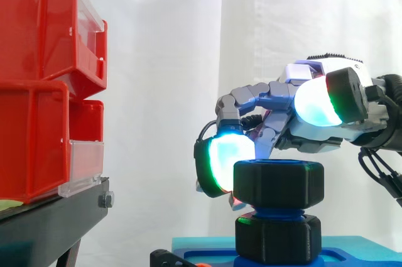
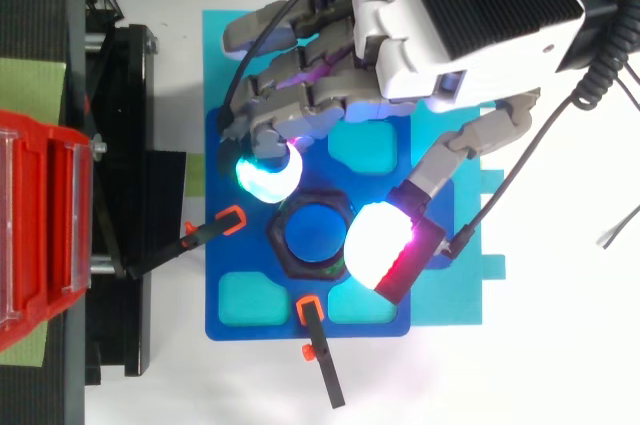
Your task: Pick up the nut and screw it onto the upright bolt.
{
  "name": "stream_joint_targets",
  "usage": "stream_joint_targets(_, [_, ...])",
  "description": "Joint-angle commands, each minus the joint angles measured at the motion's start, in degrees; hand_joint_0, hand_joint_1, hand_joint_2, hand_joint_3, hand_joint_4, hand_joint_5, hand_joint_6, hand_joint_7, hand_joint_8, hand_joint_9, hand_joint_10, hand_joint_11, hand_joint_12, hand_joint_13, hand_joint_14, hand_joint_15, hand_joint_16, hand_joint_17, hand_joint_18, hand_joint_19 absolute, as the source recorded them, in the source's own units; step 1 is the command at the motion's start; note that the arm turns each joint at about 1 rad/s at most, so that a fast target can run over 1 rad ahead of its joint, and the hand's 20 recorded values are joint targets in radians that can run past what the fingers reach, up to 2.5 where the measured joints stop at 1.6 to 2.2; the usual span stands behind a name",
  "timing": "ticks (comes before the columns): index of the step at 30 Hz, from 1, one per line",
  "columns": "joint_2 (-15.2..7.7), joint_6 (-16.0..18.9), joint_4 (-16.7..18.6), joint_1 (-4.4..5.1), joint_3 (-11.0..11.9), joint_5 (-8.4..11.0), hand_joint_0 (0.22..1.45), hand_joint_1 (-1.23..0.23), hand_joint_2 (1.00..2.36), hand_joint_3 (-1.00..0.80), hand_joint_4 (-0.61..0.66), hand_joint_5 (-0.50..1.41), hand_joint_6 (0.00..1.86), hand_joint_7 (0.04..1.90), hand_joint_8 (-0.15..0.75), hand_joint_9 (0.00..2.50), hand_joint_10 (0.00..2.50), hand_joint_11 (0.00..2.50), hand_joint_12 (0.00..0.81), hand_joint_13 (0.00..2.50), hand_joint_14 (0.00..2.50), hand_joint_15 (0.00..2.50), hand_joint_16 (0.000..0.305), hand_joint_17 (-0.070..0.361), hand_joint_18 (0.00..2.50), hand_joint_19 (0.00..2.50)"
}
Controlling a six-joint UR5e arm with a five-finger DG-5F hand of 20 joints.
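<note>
A black hexagonal nut (image 1: 278,184) sits level on top of the upright blue bolt (image 2: 313,232), whose thread shows below it (image 1: 276,215). A second black nut-shaped collar (image 1: 278,239) sits lower on the bolt, at the blue base. My hand (image 2: 440,25) reaches in from the right and curls round the upper nut. A green-glowing fingertip (image 1: 225,163) rests against the nut's left side. The thumb pad (image 2: 378,245) hovers over the nut's right rim, and in the side view it stands above the nut's top.
The bolt stands in a blue foam tray (image 2: 230,245) with cyan pockets, held by two orange-tipped clamps (image 2: 232,220). Red bins (image 1: 44,85) on a black stand (image 1: 50,217) rise at the left. A white curtain hangs behind.
</note>
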Motion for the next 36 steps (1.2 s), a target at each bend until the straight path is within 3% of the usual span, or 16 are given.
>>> stream_joint_targets(1, [0.0,-0.2,0.0,-0.37,0.0,-0.42,0.52,-0.36,1.00,-0.50,0.12,-0.01,0.64,1.29,0.266,1.04,0.00,0.00,0.168,0.73,0.00,0.00,0.008,0.017,0.36,0.00])
stream_joint_targets(14, [0.0,-0.2,0.4,-1.34,0.0,-1.13,0.54,-0.39,1.00,-0.50,0.01,0.05,0.68,1.13,0.179,1.65,0.00,0.12,0.101,1.11,0.00,0.00,0.000,-0.001,0.71,0.00])
stream_joint_targets(18, [0.0,-0.1,1.0,-1.60,0.4,-1.65,0.53,-0.39,1.00,-0.50,0.00,0.05,0.66,1.16,0.178,1.64,0.00,0.11,0.101,1.11,0.00,0.00,0.001,-0.001,0.73,0.00])
stream_joint_targets(22, [0.0,-0.1,1.3,-1.87,1.2,-1.92,0.52,-0.36,1.00,-0.50,0.11,0.04,0.50,1.48,0.242,1.53,0.00,0.15,0.134,1.01,0.00,0.00,0.003,0.006,0.63,0.00])
stream_joint_targets(25, [0.0,-0.1,1.3,-1.87,1.7,-1.92,0.51,-0.34,1.00,-0.50,0.16,-0.04,0.50,1.17,0.248,1.35,0.00,0.10,0.151,0.88,0.00,0.00,0.006,0.013,0.54,0.00])
stream_joint_targets(27, [0.0,-0.1,1.3,-1.87,1.9,-2.00,0.51,-0.34,1.00,-0.50,0.20,-0.06,0.50,1.06,0.238,1.27,0.00,0.07,0.160,0.85,0.00,0.00,0.007,0.016,0.51,0.00])
stream_joint_targets(29, [0.0,-0.1,1.3,-1.95,2.0,-2.00,0.50,-0.33,1.00,-0.50,0.20,-0.11,0.50,0.87,0.214,1.06,0.00,0.00,0.172,0.72,0.00,0.00,0.011,0.026,0.41,0.00])
stream_joint_targets(36, [0.0,0.0,2.6,-1.95,2.1,-2.62,0.47,-0.28,1.00,-0.50,0.11,-0.19,0.50,0.61,0.179,0.56,0.00,0.00,0.224,0.37,0.00,0.00,0.023,0.051,0.05,0.00])
